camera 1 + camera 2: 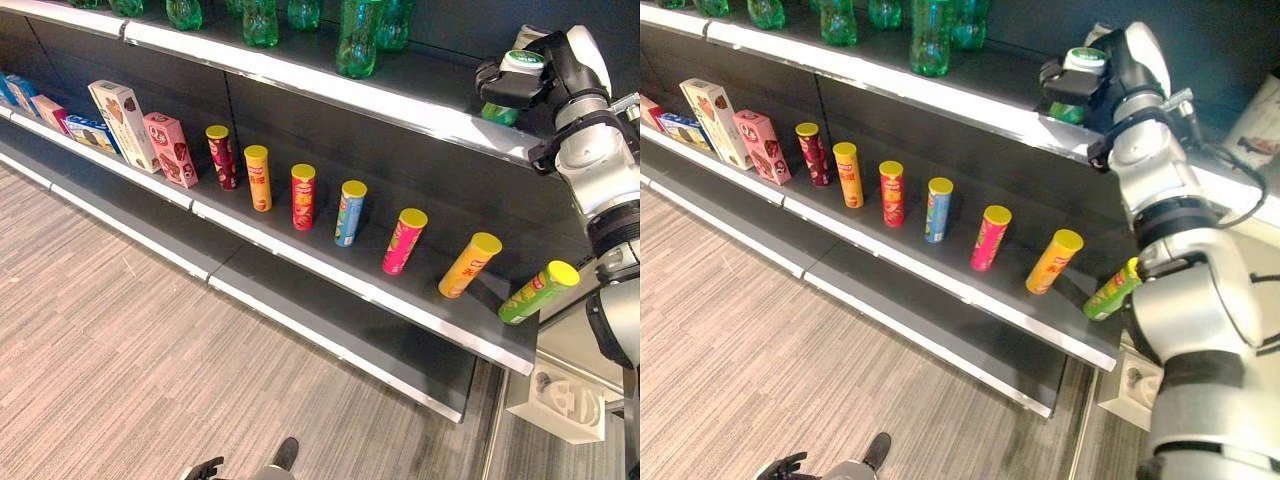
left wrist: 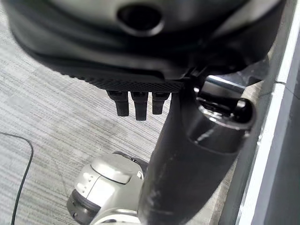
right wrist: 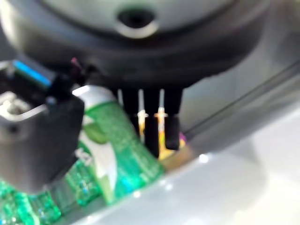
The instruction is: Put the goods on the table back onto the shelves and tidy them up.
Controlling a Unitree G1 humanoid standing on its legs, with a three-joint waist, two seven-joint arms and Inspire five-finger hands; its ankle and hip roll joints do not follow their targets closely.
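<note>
Dark grey shelving (image 1: 330,150) with pale front edges runs diagonally across the head views, above a floor of grey striped carpet (image 1: 110,330). On the upper shelf (image 1: 300,75) stand several green plastic bottles (image 1: 357,38) in a loose row. At the near end of that shelf the robot's right hand (image 1: 520,85) has its fingers and thumb curled round a green plastic bottle with a white cap (image 1: 522,62), held upright at the shelf's front edge; the right wrist view shows the same green bottle (image 3: 112,150) between the thumb and the dark fingers (image 3: 154,126). On the middle shelf (image 1: 300,245) a line of tall tubes with yellow lids stands well spaced: a dark red tube (image 1: 221,157), an orange tube (image 1: 258,178), a red tube (image 1: 302,197), a blue tube (image 1: 349,213), a pink tube (image 1: 404,241), a yellow-orange tube (image 1: 469,265) and a green tube (image 1: 538,292). Farther along the same shelf are upright cardboard boxes, among them a pink box (image 1: 170,149) and a taller cream box (image 1: 122,124). The left hand (image 2: 140,101) appears in its wrist view over the carpet, fingers hanging relaxed and holding nothing.
</note>
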